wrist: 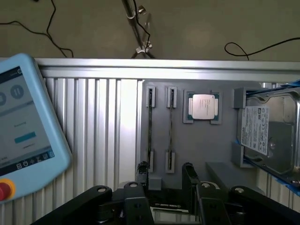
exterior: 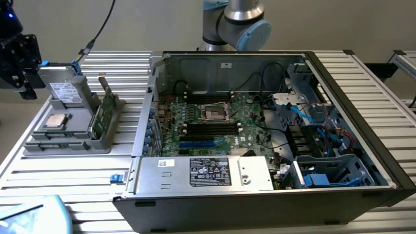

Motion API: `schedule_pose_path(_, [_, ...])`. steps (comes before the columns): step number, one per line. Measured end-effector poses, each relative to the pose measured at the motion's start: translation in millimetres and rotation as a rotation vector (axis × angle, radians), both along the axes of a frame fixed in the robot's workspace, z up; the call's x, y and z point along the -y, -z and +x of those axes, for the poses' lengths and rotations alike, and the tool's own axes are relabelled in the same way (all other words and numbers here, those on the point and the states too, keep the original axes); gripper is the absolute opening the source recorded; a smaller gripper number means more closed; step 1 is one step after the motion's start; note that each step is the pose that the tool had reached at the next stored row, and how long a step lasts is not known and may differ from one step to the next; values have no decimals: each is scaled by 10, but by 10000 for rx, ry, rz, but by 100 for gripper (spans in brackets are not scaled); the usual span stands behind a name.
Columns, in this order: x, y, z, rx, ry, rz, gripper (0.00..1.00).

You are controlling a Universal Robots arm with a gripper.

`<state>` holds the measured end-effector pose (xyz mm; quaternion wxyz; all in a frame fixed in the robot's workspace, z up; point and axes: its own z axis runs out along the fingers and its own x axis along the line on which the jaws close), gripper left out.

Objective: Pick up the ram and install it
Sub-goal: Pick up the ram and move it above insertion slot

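Fingers [wrist: 143,171] of the gripper [wrist: 165,169] stood partly open with nothing between them, hanging above the grey tray [exterior: 65,148]. Largest in the scene was the ribbed metal table [exterior: 364,97]. On it stood the open computer case [exterior: 215,214], its motherboard [exterior: 215,122] exposed, with the tray just beside it on the exterior view's left. A pale blue pendant [wrist: 28,122] lay on the table near the tray. On the tray sat a hard drive [wrist: 265,136], a green card [exterior: 104,114] standing on edge along the side nearest the case, and a processor [wrist: 203,106] lying flat in its recess. Beside the processor were two narrow holders [wrist: 150,126]. A thin dark line ran along each, and whether the ram sat edge-on in either could not be told.
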<state>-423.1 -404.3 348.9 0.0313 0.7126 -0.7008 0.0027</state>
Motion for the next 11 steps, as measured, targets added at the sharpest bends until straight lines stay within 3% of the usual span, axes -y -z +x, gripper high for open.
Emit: schedule_pose_path(11, [95, 200, -113, 0, -3, 0, 42])
